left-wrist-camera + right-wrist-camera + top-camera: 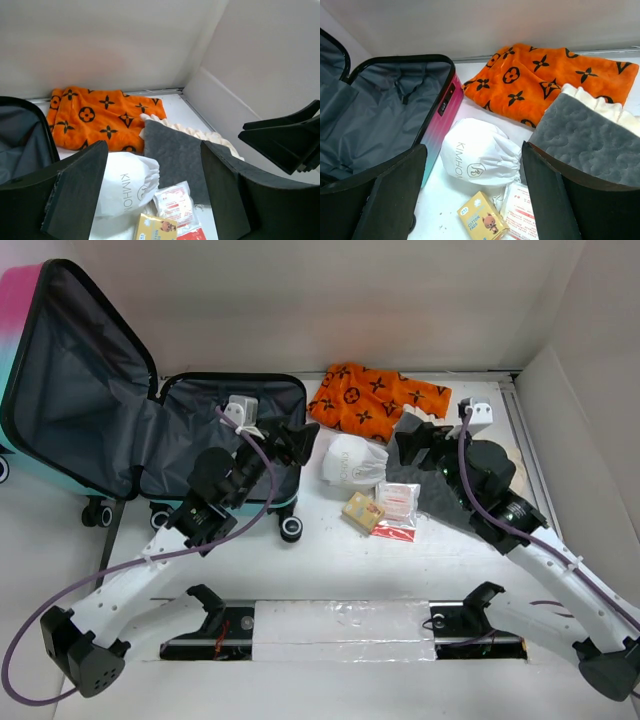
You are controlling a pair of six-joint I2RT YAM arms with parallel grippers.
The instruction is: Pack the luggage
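Observation:
The luggage [205,415] lies open at the left, its grey-lined base flat and its pink-teal lid [70,370] propped up; nothing shows inside it. It also shows in the right wrist view [440,125] and the left wrist view [22,142]. My left gripper [297,443] is open and empty over the base's right edge, beside a white drawstring bag [355,462]. In its own view the left gripper [152,200] faces the bag [127,182]. My right gripper [420,432] is open and empty above a grey quilted cloth [440,485]; in its own view it [472,195] frames the bag [477,155].
An orange patterned towel [375,400] lies at the back. A yellow cotton-pads box [363,511] and a clear red-and-white packet [397,502] lie in front of the bag. A cream knit piece [515,465] lies under the grey cloth. White walls close the back and right.

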